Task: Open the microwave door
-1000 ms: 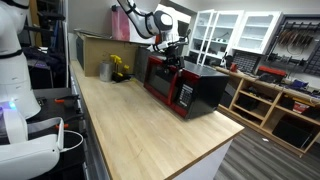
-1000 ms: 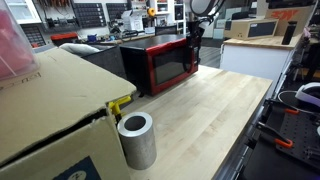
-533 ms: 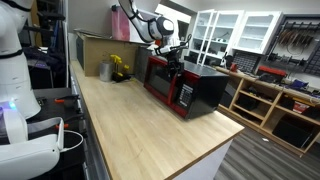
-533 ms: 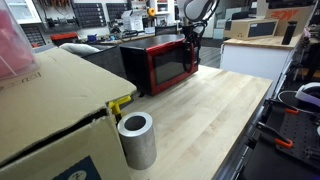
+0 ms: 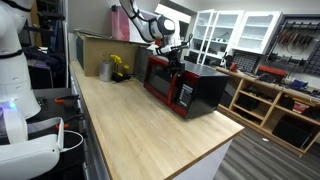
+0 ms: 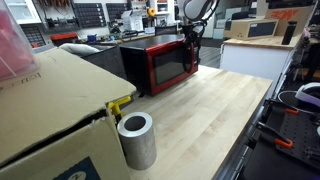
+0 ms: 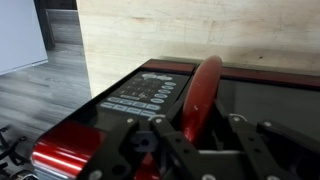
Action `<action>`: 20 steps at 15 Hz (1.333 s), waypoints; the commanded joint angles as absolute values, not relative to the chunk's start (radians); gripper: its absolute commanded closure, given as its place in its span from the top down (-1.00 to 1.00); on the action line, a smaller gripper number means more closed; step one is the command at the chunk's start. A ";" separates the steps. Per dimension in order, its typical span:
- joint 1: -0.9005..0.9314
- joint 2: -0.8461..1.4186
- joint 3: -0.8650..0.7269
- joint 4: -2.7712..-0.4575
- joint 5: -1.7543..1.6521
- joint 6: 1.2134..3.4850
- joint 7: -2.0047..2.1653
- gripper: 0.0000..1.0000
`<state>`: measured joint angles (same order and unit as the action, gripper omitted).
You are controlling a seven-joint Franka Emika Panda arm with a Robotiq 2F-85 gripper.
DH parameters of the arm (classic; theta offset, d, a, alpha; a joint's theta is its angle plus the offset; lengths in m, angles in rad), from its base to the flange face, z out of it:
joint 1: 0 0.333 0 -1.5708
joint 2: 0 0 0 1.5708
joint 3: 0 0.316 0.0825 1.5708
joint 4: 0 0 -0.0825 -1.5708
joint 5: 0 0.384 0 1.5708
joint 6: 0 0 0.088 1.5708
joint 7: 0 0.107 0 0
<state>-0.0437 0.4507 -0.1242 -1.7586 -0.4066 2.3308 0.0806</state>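
The microwave (image 5: 186,86) stands on the wooden counter, black-cased with a glossy red front (image 6: 166,63). Its door (image 7: 268,108) with the dark window looks flush with the front in both exterior views. In the wrist view a red curved handle (image 7: 206,82) runs between the dark control panel (image 7: 140,97) and the window. My gripper (image 7: 198,128) is shut on this handle, one finger on each side. In both exterior views the gripper (image 5: 177,62) (image 6: 192,42) hangs at the control-panel end of the microwave's front.
A brown cardboard box (image 5: 95,48) (image 6: 50,110) stands at the counter's far end, with a grey cylinder (image 6: 137,140) and a yellow object (image 5: 120,67) beside it. White glass-fronted cabinets (image 5: 235,30) are behind. The wooden counter (image 5: 140,130) stretches in front of the microwave.
The jaws have closed onto the red door handle. The arm has barely moved, and the door looks unmoved.
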 commanded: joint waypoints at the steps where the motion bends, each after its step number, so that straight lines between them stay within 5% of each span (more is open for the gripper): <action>1: -0.024 0.377 -0.107 -1.828 -0.366 2.296 0.067 -0.84; 13: -0.019 0.169 -0.079 -2.123 -0.317 2.262 0.078 -0.84; 15: -0.015 0.110 -0.079 -2.197 -0.319 2.277 0.123 0.17; 17: -0.016 0.034 -0.065 -2.277 -0.312 2.275 0.126 0.25; 20: -0.010 -0.096 -0.033 -2.390 -0.275 2.244 0.072 0.72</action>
